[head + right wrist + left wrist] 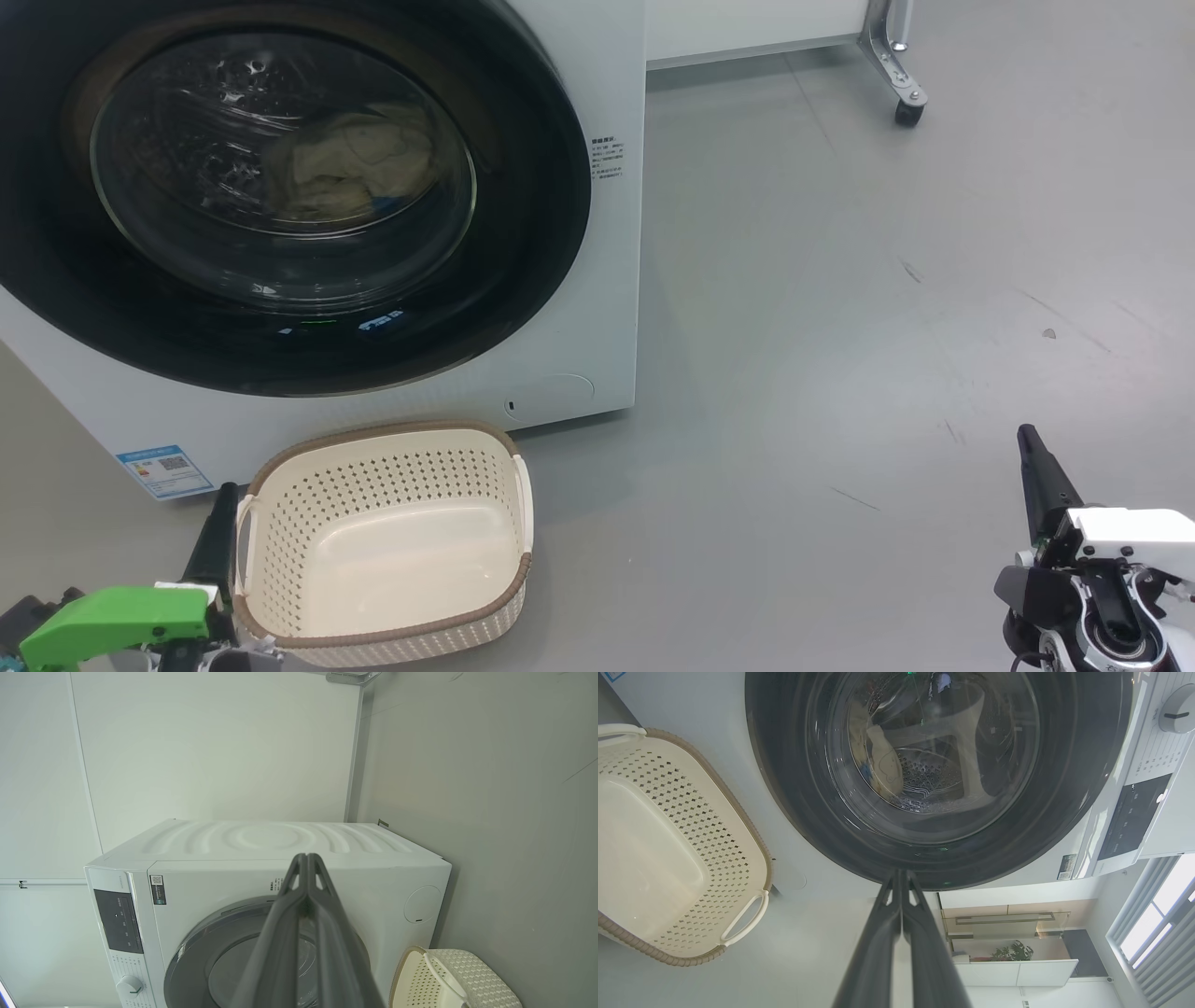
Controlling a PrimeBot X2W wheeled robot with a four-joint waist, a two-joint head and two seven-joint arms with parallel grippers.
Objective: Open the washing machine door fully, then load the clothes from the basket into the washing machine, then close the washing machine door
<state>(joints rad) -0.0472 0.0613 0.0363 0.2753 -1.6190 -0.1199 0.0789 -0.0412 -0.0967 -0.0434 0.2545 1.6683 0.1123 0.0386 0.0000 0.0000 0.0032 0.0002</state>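
Nearest to us, at eight o'clock in the head view, our left claw [227, 490] has its two long dark fingers pressed together on nothing. It lies just beside the left white handle of the small cream plastic basket [401, 471] with perforated sides and a brown woven-look rim. At four o'clock our right claw [1028, 432] is likewise squeezed closed and empty above the grey floor [840, 327], well apart from the basket. The basket stands on the floor at seven o'clock, its smooth bottom bare to the eye, close in front of the big white front-loading washing machine [611, 280]. A blue label sticker [165, 471] sits on the machine's lower front at eight o'clock, and a round service flap [551, 397] sits near the basket's far rim. Farther on, the large round black-rimmed washing machine door [532, 243] lies flush against the front, closed. Behind its bulging clear glass, at ten o'clock, we see the pale cream-yellow clothes [341, 168] heaped in the steel drum, with a bit of blue at their lower right edge. Farthest away, at two o'clock, a metal leg with a black caster [907, 110] stands on the floor.
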